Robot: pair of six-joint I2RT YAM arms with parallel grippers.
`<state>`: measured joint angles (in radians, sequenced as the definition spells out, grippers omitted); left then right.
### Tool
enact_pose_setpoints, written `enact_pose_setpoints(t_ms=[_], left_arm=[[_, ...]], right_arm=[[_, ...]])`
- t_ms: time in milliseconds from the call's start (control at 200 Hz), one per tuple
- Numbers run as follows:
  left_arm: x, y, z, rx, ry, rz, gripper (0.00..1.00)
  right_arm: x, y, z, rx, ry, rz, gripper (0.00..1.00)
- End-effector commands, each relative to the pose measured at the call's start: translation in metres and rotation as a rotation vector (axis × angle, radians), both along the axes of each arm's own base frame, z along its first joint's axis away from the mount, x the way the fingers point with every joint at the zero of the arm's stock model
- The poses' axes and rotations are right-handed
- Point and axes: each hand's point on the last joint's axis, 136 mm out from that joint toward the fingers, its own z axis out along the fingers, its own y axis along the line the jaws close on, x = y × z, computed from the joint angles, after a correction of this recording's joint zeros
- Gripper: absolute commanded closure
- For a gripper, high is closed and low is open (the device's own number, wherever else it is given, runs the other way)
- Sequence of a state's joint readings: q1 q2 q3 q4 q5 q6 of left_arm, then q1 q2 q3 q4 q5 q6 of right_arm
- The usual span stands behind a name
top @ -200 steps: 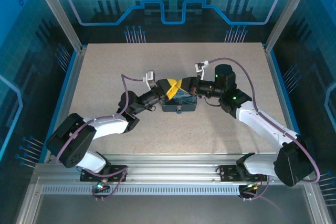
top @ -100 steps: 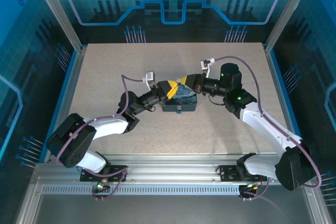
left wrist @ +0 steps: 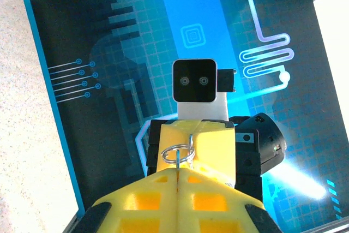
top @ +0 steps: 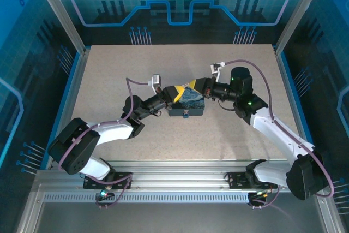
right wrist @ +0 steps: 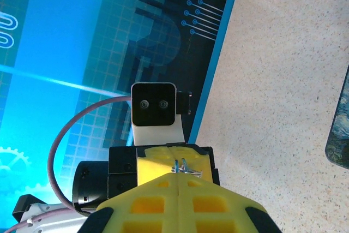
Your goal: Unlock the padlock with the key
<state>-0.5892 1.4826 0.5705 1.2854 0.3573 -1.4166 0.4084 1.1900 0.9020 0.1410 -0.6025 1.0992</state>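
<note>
the left jaws have just closed on the key point(left wrist: 178, 159), which the right jaws also pinch, above the box point(top: 191, 101). the padlock point(top: 186, 115) hangs at the box's near side, so a handover looks underway.

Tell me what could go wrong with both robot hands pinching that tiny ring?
The left gripper and right gripper are both shut, tip to tip, on the little wire ring. If they tug apart, it might slip out. It hangs above the blue box, so a dropped ring could be hard to grab again.
</note>
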Motion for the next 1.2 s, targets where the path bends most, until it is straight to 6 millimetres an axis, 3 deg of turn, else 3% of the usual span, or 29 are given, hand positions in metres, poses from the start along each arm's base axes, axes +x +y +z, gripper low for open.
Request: enact_pose_setpoints(t_ms=[0, 130, 435, 535, 565, 620, 840, 1016, 1196], left_arm=[[-0.008, 0.008, 0.022, -0.062, -0.081, -0.005, 1.0], [-0.008, 0.006, 0.021, -0.061, -0.078, -0.011, 0.95], [-0.01, 0.005, 0.019, -0.058, -0.072, -0.027, 1.0], [-0.01, 0.0, 0.015, -0.026, -0.049, -0.061, 1.0], [-0.011, -0.002, 0.015, -0.012, -0.046, -0.08, 1.0], [-0.012, -0.007, 0.009, 0.04, -0.022, -0.119, 1.0], [-0.028, -0.024, -0.02, 0.392, 0.056, -0.322, 1.0], [-0.044, -0.02, -0.019, 0.661, 0.007, -0.443, 1.0], [-0.055, -0.018, 0.003, 0.736, -0.094, -0.543, 1.0]], right_arm=[[-0.001, -0.011, 0.006, 0.0, -0.036, -0.029, 1.0], [-0.002, -0.012, 0.008, 0.002, -0.039, -0.025, 1.0], [-0.001, -0.018, 0.007, -0.011, -0.044, -0.042, 1.0], [-0.002, -0.023, 0.001, -0.037, -0.037, -0.042, 1.0], [-0.004, -0.026, -0.014, -0.059, -0.009, -0.043, 1.0], [-0.005, -0.031, -0.022, -0.086, -0.005, -0.047, 0.99], [-0.014, -0.052, -0.04, -0.201, -0.045, -0.057, 0.78], [-0.024, -0.051, -0.027, -0.175, -0.138, 0.036, 0.73], [-0.027, -0.045, -0.01, -0.097, -0.204, 0.114, 0.69]])
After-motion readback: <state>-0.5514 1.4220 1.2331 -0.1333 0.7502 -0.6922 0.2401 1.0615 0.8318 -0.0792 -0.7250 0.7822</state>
